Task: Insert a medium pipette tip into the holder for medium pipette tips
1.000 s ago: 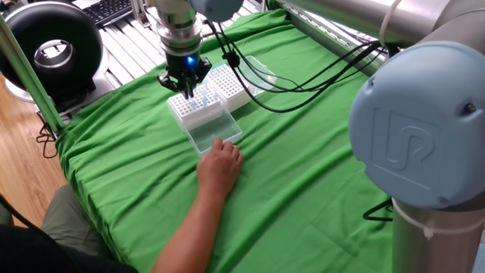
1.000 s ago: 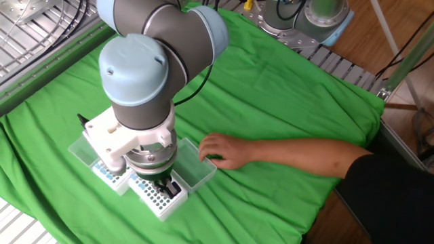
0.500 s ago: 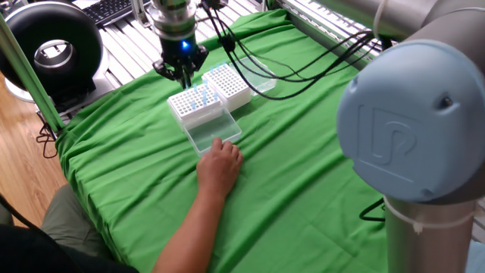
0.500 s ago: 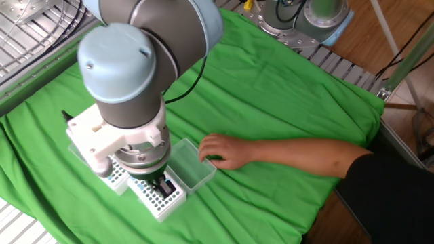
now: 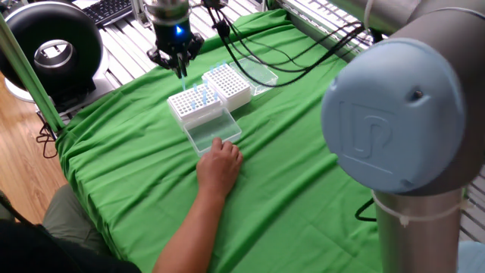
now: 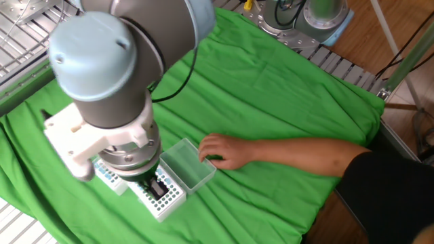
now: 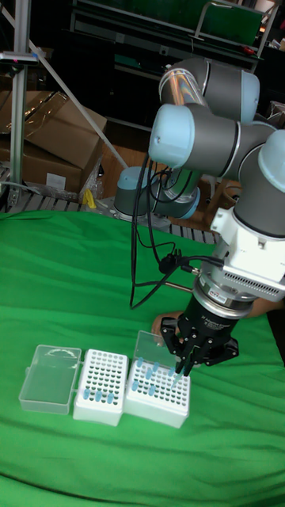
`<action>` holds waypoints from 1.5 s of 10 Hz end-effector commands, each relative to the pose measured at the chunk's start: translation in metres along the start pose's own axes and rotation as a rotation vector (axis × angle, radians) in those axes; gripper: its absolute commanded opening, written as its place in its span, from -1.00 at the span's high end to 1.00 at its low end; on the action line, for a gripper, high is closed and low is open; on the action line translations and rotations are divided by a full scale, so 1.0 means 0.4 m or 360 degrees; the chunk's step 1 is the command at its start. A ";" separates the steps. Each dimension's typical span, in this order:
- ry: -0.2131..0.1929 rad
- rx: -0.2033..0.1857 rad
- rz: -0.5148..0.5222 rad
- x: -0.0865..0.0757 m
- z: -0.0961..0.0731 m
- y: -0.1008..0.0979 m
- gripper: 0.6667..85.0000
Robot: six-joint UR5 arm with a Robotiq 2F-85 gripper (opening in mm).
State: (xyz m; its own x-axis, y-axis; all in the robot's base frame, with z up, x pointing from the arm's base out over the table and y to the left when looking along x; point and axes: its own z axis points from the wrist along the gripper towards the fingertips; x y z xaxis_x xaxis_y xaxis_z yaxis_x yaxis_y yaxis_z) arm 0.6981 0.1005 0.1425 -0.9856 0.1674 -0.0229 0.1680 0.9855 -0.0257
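My gripper [image 5: 179,67] hangs above the table's far left, shut on a thin pale medium pipette tip [image 5: 183,76] that points down. Just below it sits a low white rack [image 5: 193,106] with several blue tips, its clear lid [image 5: 214,130] folded open. The holder for medium pipette tips [image 5: 229,86], a white block of about the same height with a dense grid of holes, stands beside that rack, with its clear lid [image 5: 261,73] behind. In the tall fixed view the gripper [image 7: 187,363] hovers over the right rack [image 7: 158,392], and the holder [image 7: 101,386] is to its left.
A person's hand [image 5: 220,163] rests on the green cloth [image 5: 303,174] against the open lid, the forearm reaching in from the near edge. The arm's large joint [image 6: 102,61] hides much of the racks in the other fixed view. Black cables [image 5: 258,53] trail over the far side.
The gripper has risen from the low rack and drifted slightly away from it, carrying the tip up. The person's hand has stayed put.
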 end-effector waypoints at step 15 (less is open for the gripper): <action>-0.0088 0.0057 -0.0369 -0.154 -0.014 -0.194 0.99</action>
State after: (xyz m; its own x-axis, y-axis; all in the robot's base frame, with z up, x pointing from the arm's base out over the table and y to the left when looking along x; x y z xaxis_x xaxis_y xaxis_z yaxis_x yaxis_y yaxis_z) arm 0.7433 0.0149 0.1621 -0.9965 -0.0704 -0.0461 -0.0663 0.9942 -0.0846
